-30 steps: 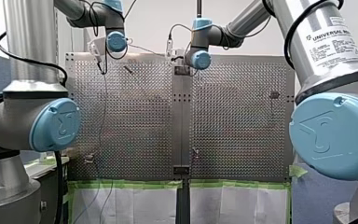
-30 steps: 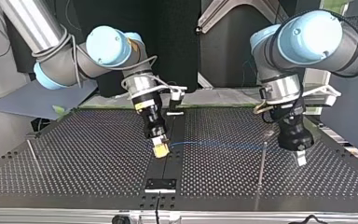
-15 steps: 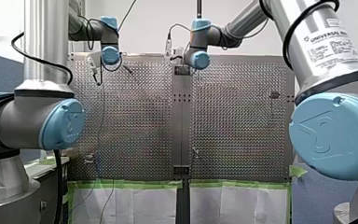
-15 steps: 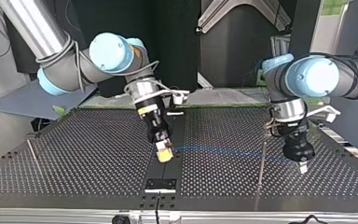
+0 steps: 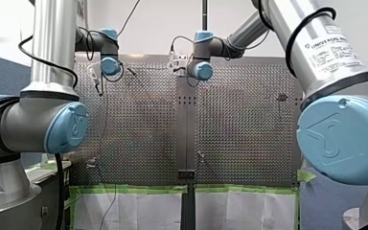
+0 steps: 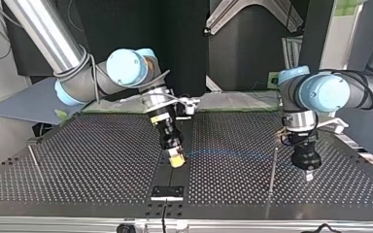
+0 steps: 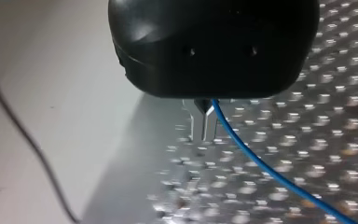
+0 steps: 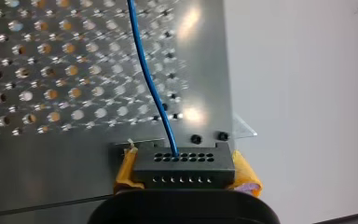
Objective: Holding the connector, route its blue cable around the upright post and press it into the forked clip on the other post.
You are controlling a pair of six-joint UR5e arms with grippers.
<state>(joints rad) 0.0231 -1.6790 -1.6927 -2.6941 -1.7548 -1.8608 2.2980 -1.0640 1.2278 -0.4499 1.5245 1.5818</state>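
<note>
My right end effector (image 6: 177,159) hangs just below the top view's centre, toward 6 o'clock, tilted over the dark middle strip of the perforated table (image 6: 77,160). Its 2 yellow pads (image 8: 246,175) are closed on the black connector (image 8: 183,164). In the right wrist view the connector sits crosswise between them, with 2 rows of small holes facing the camera. The blue cable (image 8: 152,91) leaves 1 of those holes and runs away ahead of the end effector over the table. In the top view it stretches from the connector toward 3 o'clock, low above the table, and crosses the upper part of the thin upright post (image 6: 272,171). I cannot tell on which side of the post it passes. It ends at my left end effector (image 7: 202,135), which in the top view points straight down at about 4 o'clock, just beside the post on its 3 o'clock side. In the left wrist view its 2 metal fingers (image 7: 194,128) stand close together with only a thin slit between them. The cable comes out at their roots and slopes away over the holes, so it looks pinched there. A 2nd thin post (image 6: 34,159) leans near the table's edge at 9 o'clock in the top view, well apart from both end effectors. Its tip is too small to read.
</note>
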